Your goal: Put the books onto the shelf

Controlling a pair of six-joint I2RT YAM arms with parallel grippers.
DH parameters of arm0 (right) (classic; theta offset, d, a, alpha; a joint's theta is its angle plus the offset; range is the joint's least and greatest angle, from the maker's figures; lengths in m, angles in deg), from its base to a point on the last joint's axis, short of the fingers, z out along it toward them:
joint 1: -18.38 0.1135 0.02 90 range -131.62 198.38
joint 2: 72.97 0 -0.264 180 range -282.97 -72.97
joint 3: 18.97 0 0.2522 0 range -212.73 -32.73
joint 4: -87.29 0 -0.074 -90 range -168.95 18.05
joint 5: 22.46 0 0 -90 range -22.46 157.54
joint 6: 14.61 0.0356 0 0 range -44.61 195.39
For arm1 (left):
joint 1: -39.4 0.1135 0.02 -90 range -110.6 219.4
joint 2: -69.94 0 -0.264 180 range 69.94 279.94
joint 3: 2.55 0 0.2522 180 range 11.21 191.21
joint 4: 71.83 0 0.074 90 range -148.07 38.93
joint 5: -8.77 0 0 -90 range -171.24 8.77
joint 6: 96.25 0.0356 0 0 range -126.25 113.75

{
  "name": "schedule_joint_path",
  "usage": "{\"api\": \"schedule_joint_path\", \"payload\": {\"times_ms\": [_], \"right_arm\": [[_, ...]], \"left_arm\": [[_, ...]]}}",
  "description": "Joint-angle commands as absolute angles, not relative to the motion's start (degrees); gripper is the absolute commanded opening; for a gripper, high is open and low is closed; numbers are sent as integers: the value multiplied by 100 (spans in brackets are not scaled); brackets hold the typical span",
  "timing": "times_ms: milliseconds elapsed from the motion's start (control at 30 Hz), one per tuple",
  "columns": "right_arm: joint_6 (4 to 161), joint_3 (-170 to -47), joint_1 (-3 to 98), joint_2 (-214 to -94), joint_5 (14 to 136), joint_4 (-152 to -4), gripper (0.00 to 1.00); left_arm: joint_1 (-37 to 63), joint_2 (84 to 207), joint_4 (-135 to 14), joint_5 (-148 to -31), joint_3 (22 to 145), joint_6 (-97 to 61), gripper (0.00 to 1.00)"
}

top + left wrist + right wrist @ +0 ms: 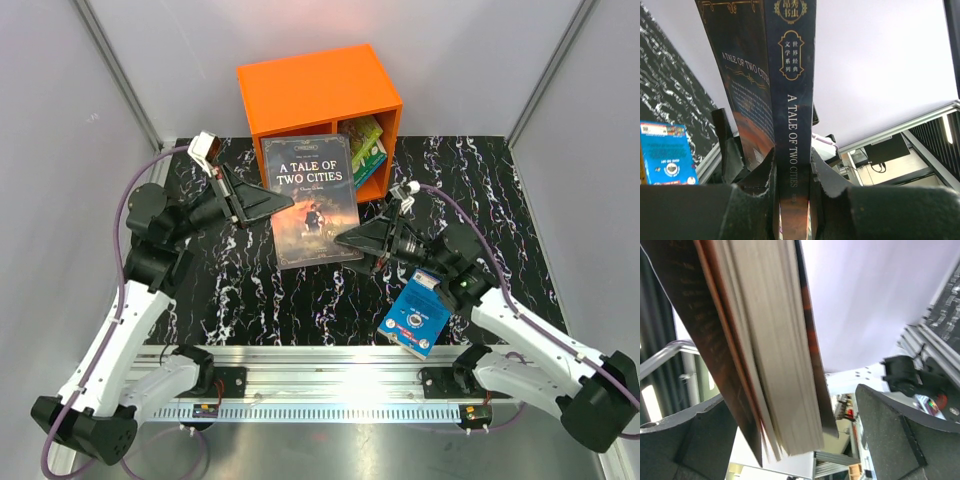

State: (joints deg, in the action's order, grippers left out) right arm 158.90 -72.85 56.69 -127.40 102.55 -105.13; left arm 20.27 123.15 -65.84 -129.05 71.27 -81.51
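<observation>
Within the left pincer (792, 161), the brown book (790, 100) sits clamped spine-first.

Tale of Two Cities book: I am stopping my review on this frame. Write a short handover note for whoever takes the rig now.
Left claw: shut on the spine of the brown book, holding it in front of the shelf.
Right claw: open, jaws astride that book's page edge, not gripping.
Green books: both in the shelf's right compartment, leaning.
Blue book: on the table by the right arm.
Done: the green books are shelved.
Left: brown book, then blue book.
</observation>
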Motion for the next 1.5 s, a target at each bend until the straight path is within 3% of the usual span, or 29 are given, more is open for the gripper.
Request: {"api": "schedule_joint_path", "payload": {"times_ms": [0, 167, 233, 267, 300, 333, 433, 567, 600, 733, 767, 900, 1000, 1200, 1367, 1467], "right_arm": [[16424, -7386, 5679, -13000, 10156, -11805, 100], [16952, -7439, 5679, -13352, 10068, -12684, 100], [17049, -7518, 5679, -13387, 10032, -12834, 89], [17041, -7570, 5679, -13414, 10059, -12852, 76], [16988, -7728, 5688, -13405, 10120, -12783, 39], [16927, -7834, 5688, -13379, 10155, -12521, 24], [16366, -8387, 5688, -13177, 10331, -11295, 0], [14952, -9546, 5679, -13045, 10419, -8745, 0], [13713, -10836, 5583, -13341, 10315, -7086, 0], [12964, -12068, 5171, -14210, 10603, -5780, 0], [12858, -12393, 4882, -14431, 10813, -5603, 0], [12278, -14414, 4169, -15583, 11288, -4856, 0], [12215, -15689, 3632, -16532, 11745, -4749, 0], [12706, -18959, 2895, -19089, 12765, -4230, 0], [14402, -18320, 2524, -19768, 12907, -6662, 0], [14675, -19106, 2410, -20505, 12968, -6797, 0]], "left_arm": [[2024, 12215, -7381, -12790, 7626, -8403, 0], [2024, 12030, -7118, -12720, 7476, -8298, 0], [2016, 11969, -6863, -12694, 7450, -8071, 0], [2024, 11916, -6584, -12668, 7450, -7991, 0], [2016, 11890, -6450, -12659, 7458, -7903, 0], [2024, 11872, -6318, -12598, 7467, -7737, 0], [2024, 11793, -5677, -12414, 7624, -7359, 0], [2024, 11793, -4615, -12105, 7879, -6840, 0], [2016, 11941, -4116, -11983, 8037, -6456, 12], [2015, 12004, -3348, -11519, 8301, -5987, 41], [2024, 11995, -2998, -11386, 8372, -5882, 57], [2024, 11811, -2337, -10893, 8329, -5442, 75], [2024, 11609, -2055, -10725, 8154, -5327, 82], [2024, 11020, -1931, -10576, 7547, -5449, 82], [2024, 10721, -1984, -10532, 7028, -5573, 82], [2016, 10729, -1958, -10505, 6966, -5521, 82]]}}
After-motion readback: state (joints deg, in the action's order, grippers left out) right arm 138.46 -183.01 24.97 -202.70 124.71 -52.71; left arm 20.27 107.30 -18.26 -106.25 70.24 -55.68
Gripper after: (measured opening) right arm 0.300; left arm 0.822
